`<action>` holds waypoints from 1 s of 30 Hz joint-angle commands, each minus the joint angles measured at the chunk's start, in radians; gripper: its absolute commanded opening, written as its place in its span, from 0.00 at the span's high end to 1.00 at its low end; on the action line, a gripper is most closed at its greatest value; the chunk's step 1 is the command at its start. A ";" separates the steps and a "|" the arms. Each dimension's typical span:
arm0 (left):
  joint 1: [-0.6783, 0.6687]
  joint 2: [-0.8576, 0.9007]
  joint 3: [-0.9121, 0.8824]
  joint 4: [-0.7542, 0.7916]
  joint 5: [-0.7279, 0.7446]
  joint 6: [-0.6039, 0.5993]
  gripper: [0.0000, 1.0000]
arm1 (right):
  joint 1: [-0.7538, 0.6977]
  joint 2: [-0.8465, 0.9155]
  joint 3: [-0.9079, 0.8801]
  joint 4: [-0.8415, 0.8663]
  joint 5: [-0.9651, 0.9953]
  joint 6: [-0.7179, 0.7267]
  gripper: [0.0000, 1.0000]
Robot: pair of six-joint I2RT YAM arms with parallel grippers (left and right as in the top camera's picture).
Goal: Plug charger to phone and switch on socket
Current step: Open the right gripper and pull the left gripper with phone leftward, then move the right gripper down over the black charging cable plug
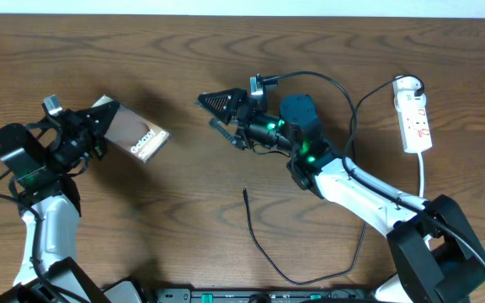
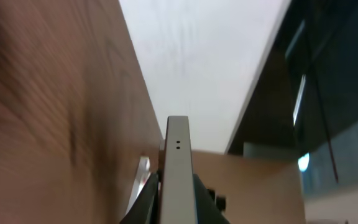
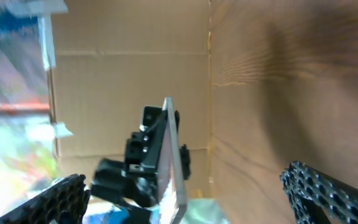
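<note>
My left gripper (image 1: 99,122) is shut on the phone (image 1: 138,135) and holds it tilted above the table, white label end pointing right. In the left wrist view the phone (image 2: 178,155) shows edge-on between my fingers (image 2: 178,190). My right gripper (image 1: 211,115) is open and empty, to the right of the phone and facing it. The right wrist view shows the phone (image 3: 169,143) edge-on between the spread fingers (image 3: 184,177), at a distance. The charger cable's plug tip (image 1: 245,193) lies on the table below my right gripper. The white socket strip (image 1: 414,118) lies at the far right.
The black cable (image 1: 289,278) loops along the front of the table and up past my right arm to the strip's far end (image 1: 411,84). The strip's white cord (image 1: 423,181) runs toward the front right. A cardboard wall (image 3: 123,74) stands beyond the left table edge.
</note>
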 commanded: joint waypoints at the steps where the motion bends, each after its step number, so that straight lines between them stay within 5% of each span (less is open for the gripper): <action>1: 0.013 -0.011 -0.001 0.009 0.152 0.091 0.93 | -0.027 -0.003 0.046 -0.015 -0.077 -0.172 0.01; 7: 0.013 -0.011 -0.001 0.009 0.167 0.109 0.93 | -0.060 -0.003 0.231 -0.380 -0.137 -0.381 0.01; 10: 0.013 -0.011 -0.001 0.009 0.171 0.123 0.93 | -0.060 -0.003 0.439 -0.825 -0.042 -0.610 0.01; 17: 0.013 -0.011 -0.001 0.009 0.193 0.132 0.92 | -0.050 -0.003 0.726 -1.387 0.300 -0.805 0.01; 30: 0.013 -0.011 -0.001 0.009 0.231 0.216 0.92 | 0.026 0.011 0.741 -1.919 0.580 -0.882 0.01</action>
